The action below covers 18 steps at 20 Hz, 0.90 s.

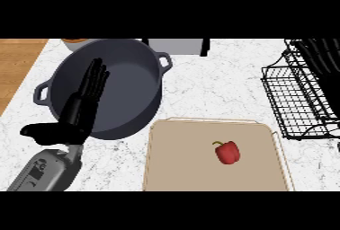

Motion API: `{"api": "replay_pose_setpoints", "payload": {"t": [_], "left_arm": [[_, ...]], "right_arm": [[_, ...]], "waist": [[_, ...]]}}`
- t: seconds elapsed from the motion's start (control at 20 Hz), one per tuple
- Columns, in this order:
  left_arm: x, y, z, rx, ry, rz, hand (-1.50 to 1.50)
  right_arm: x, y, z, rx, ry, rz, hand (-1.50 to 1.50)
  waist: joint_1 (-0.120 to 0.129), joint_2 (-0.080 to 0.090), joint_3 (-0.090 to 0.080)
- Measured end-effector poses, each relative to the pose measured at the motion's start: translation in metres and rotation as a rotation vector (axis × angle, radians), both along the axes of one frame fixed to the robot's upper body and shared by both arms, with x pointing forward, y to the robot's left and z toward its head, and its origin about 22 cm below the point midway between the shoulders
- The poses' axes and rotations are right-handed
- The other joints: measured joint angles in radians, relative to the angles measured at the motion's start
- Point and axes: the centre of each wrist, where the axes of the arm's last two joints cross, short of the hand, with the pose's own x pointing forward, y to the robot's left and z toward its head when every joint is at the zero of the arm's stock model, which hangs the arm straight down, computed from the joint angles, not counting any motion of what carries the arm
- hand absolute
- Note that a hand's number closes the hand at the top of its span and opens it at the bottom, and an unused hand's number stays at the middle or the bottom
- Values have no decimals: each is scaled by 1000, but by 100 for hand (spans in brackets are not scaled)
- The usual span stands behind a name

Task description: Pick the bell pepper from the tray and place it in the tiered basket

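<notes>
A red bell pepper (227,152) with a green stem lies on the beige tray (179,170), right of the tray's middle. The black wire tiered basket (299,96) stands at the right edge of the counter, behind and to the right of the tray. My left hand (79,110) is at the left, fingers straight and pointing up over the dark pan, thumb out to the left. It is open, holds nothing and is well away from the pepper. My right hand shows at the upper right, over the basket.
A large dark grey two-handled pan (133,85) sits left of centre, behind the tray. A grey box (176,45) and a round pale object (74,42) stand at the back edge. A wooden surface (16,63) borders the marble counter at the left.
</notes>
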Motion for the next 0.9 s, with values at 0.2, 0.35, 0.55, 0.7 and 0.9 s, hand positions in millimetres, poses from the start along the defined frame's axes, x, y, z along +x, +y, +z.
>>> {"api": "replay_pose_setpoints", "payload": {"t": [0.2, 0.35, 0.55, 0.7, 0.9], "left_arm": [[-1, 30, -9, 121, 39, 102, 0], [-5, 61, -21, 229, 111, 205, 0], [-15, 83, -23, 289, 157, 278, 0], [-19, 90, -22, 315, 181, 304, 0], [-25, 94, -23, 344, 199, 319, 0]], "right_arm": [[-16, 13, -21, -21, 10, -69, 150], [-26, 23, -29, 66, -42, -166, 150], [-46, -18, -68, -88, 66, -557, -150], [-69, -6, -88, -122, 26, -679, -150], [-105, 10, -91, -241, 20, -756, -150]], "waist": [[0, 23, -5], [-18, 18, 5], [-58, 22, 2], [-49, 18, -7], [-40, 19, -10]]}}
